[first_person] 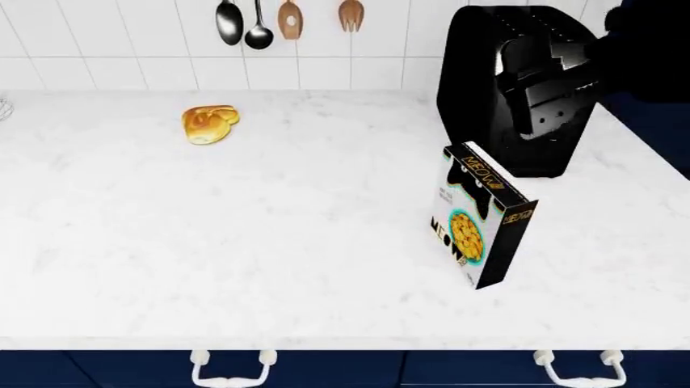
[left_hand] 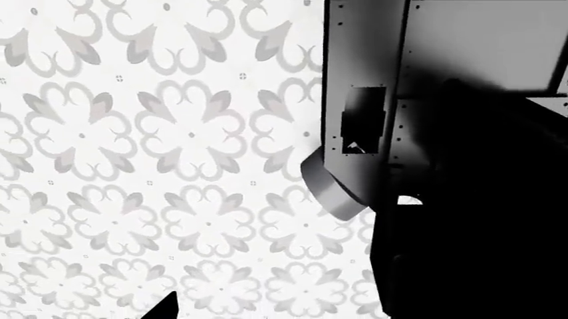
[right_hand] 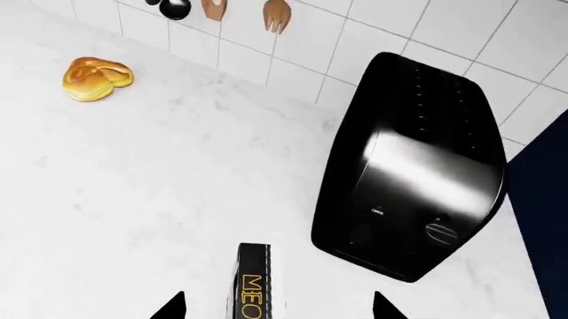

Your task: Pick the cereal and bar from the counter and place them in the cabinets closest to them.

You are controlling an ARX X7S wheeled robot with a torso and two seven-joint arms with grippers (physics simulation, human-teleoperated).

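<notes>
The cereal (first_person: 483,225) is a thin black box with yellow lettering, standing upright on the white marble counter (first_person: 270,242) just in front of the toaster. In the right wrist view its narrow top edge (right_hand: 253,286) shows between the two dark fingertips (right_hand: 169,307) of my right gripper (right_hand: 277,307), which is open above the box and apart from it. My left gripper (left_hand: 275,309) is open and empty over patterned floor tiles (left_hand: 159,166), beside the robot's own body. Only my right gripper appears in the head view. The bar is out of view.
A glossy black toaster (first_person: 518,89) stands right behind the cereal. A golden bread roll (first_person: 208,124) lies at the back left. Utensils (first_person: 258,24) hang on the tiled wall. Dark blue cabinetry (first_person: 658,121) borders the right side, and drawer handles (first_person: 232,368) run under the counter edge.
</notes>
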